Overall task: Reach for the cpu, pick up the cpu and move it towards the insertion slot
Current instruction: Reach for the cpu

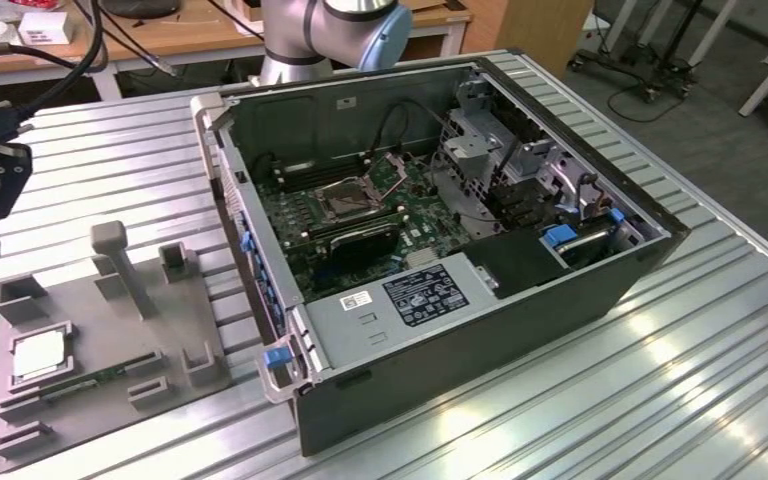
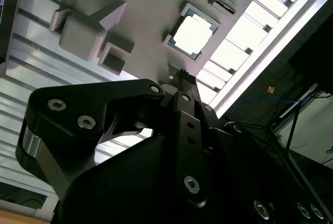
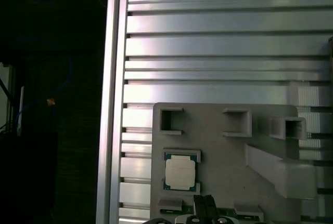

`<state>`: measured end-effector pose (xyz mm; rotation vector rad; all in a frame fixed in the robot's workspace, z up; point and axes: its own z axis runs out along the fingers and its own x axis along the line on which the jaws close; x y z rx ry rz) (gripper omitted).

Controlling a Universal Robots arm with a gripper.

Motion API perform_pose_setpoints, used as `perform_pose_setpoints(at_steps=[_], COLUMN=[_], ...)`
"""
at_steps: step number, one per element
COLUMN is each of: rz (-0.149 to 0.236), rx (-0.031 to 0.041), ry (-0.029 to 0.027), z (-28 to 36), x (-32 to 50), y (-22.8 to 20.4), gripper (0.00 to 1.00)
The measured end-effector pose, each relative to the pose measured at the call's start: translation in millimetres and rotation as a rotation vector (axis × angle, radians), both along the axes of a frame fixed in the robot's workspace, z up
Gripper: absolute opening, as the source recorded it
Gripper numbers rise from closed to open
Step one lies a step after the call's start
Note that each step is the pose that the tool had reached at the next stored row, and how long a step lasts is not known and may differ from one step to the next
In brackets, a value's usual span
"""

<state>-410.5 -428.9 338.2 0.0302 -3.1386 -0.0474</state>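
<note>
Hovering by the grey plastic holder [image 3: 223,156], our black gripper [image 3: 205,206] has its jaws pressed together on nothing; the silvery-topped square cpu [image 3: 180,173] lies in its recess. Descending like this, we judge, would jab the chip rather than straddle it

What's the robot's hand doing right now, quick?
The hand: looks closed and holds nothing. The cpu lies in the grey holder.
</note>
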Motion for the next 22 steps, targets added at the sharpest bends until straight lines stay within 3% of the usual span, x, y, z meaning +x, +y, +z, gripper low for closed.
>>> perform_pose_setpoints(at_steps=[7, 22], rz=[0.000, 0.000], rx=[0.0088, 0.0091], ry=[0.0000, 0.0000], z=[-2.8, -6.9], x=[-2.0, -2.2], y=[-1.6, -1.6], gripper=[0.10, 0.10])
